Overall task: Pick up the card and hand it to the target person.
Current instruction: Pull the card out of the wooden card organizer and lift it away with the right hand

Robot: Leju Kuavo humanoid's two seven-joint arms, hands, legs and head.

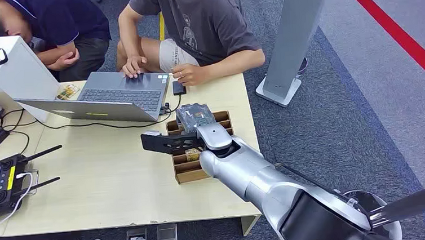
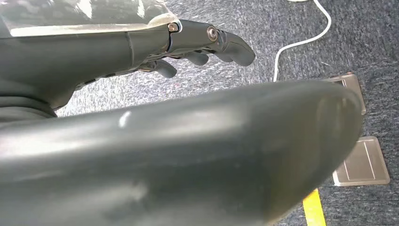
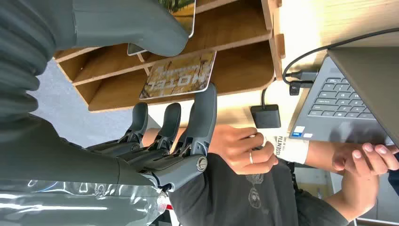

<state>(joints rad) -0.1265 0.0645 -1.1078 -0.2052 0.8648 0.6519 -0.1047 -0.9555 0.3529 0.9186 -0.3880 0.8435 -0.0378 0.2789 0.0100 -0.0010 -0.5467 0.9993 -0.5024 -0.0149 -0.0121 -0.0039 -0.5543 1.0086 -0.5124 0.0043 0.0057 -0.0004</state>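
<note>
the yellow-brown card (image 3: 179, 74) printed "hotel" lies in the slotted wooden organiser (image 3: 244, 33); the right hand (image 3: 160, 127) hovers beside it, fingers (image 3: 203, 113) half bent, apart, holding nothing

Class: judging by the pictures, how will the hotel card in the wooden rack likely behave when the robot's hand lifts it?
The hotel card looks thin and flat, so probably light and fairly stiff. Its glossy face may slip between fingers. Lying against a wooden rack shelf, its edge could be awkward to catch.
</note>
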